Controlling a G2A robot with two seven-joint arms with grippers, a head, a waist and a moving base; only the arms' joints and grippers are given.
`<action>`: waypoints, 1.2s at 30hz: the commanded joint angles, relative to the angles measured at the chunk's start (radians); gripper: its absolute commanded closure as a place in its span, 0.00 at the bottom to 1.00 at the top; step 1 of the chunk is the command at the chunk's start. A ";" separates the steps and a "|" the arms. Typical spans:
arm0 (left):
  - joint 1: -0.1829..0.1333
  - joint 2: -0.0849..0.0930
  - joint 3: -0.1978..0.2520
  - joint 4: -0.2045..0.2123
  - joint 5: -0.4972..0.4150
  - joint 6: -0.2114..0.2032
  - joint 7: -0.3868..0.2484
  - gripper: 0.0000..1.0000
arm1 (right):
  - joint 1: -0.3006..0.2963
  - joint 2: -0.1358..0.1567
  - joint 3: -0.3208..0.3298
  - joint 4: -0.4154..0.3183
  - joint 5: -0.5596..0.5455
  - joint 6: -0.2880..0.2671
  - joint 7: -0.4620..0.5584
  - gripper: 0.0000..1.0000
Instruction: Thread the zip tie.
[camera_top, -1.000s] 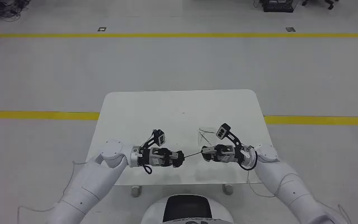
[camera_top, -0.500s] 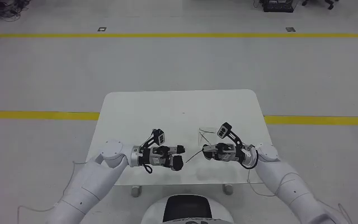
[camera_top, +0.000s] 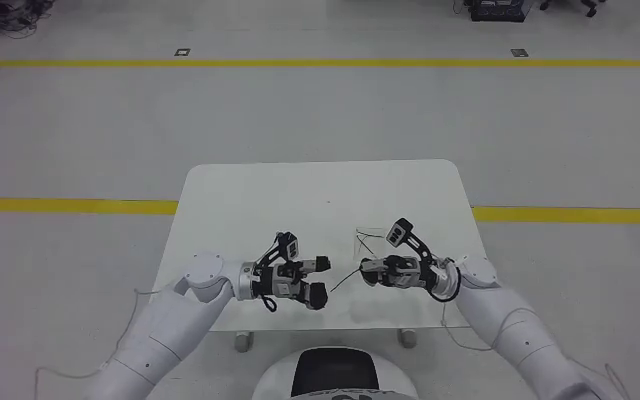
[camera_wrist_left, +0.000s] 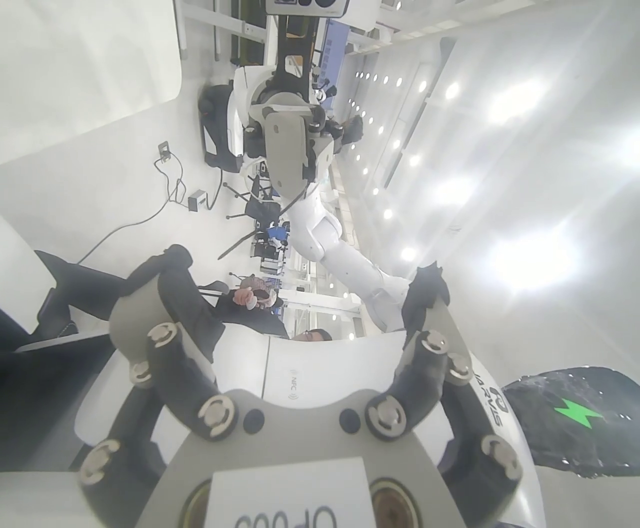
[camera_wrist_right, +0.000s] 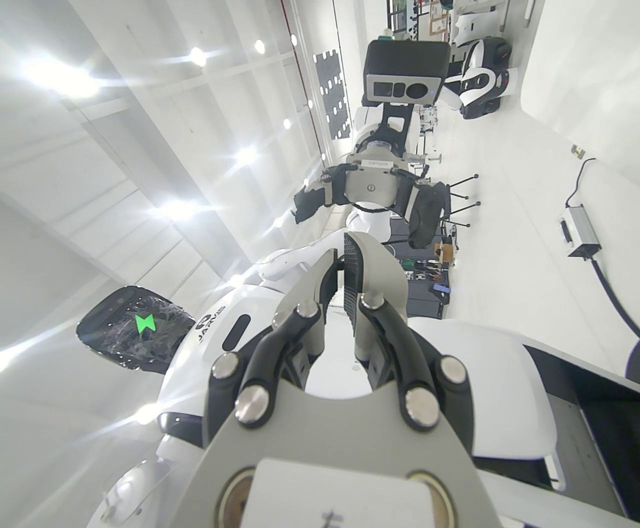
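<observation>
1. The left claw (camera_top: 320, 280) hovers above the near part of the counter (camera_top: 320, 190), its fingers spread wide and gripping nothing.
2. Between the claws, the zip tie (camera_top: 347, 279) juts as a thin dark strap toward the left one, its free end in the air just short of those fingers.
3. The right claw (camera_top: 370, 271) is closed on the tie's other end.
4. Threading looks undone to me: no loop shows, and the head is too small to make out.

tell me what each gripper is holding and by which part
The right gripper is shut on the zip tie, its free length sticking out toward the left gripper, which is open and empty. Which end is gripped cannot be told.
</observation>
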 joint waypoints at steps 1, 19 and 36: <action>-0.005 -0.006 0.023 -0.005 -0.017 0.001 0.019 0.00 | -0.012 -0.001 0.009 -0.010 0.026 -0.014 0.001 1.00; -0.041 -0.040 0.114 0.002 -0.008 -0.058 0.239 0.00 | -0.043 -0.015 0.024 -0.032 0.086 -0.046 -0.016 1.00; -0.038 -0.045 0.132 -0.016 0.018 -0.060 0.312 0.00 | -0.066 -0.023 0.045 -0.060 0.093 -0.046 -0.102 1.00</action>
